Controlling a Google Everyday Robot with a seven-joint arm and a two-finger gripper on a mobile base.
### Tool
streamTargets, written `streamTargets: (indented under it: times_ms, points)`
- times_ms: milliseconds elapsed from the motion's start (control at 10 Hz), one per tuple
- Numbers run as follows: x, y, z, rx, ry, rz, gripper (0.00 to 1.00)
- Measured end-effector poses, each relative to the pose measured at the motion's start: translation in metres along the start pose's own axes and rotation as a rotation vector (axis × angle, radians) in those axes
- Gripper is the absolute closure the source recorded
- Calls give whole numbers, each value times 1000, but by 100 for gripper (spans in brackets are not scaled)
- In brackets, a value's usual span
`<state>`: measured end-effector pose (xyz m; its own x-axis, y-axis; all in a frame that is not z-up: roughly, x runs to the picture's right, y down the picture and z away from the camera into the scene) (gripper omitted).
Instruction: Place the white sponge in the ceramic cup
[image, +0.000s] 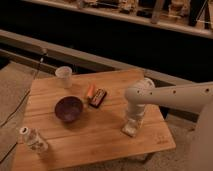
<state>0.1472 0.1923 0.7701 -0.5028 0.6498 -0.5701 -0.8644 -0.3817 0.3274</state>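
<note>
- The pincer (132, 122) stands low over the counter (100, 137), with the white sponge (129, 131) right under its tip. Whether it grips cannot be told.
- The step in hand looks like the grasp.
- The ceramic cup (64, 76) sits well apart, far left, so the next move calls for a lift and a carry.

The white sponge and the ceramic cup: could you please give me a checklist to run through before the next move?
1. The pincer down at the white sponge, near the right edge of the table: ok.
2. The white sponge firmly held: cannot tell.
3. The ceramic cup upright, mouth uncovered: ok.
4. Low straight path to the ceramic cup free: not ok, the dark bar lies between.
5. The white sponge fully on the table: ok.
</note>
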Motion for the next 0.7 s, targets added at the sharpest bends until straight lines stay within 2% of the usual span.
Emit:
streamTargets:
  times_ms: [200,300,500,600,700]
  points:
    - [1,3,-2,-15,-8,-29,96]
    - [-1,7,-6,-16,-18,-53,100]
    - [-7,19,-24,4,-53,-121,100]
    - [-12,31,-39,22,-80,-164,100]
    - [-18,49,-60,48,-124,-226,100]
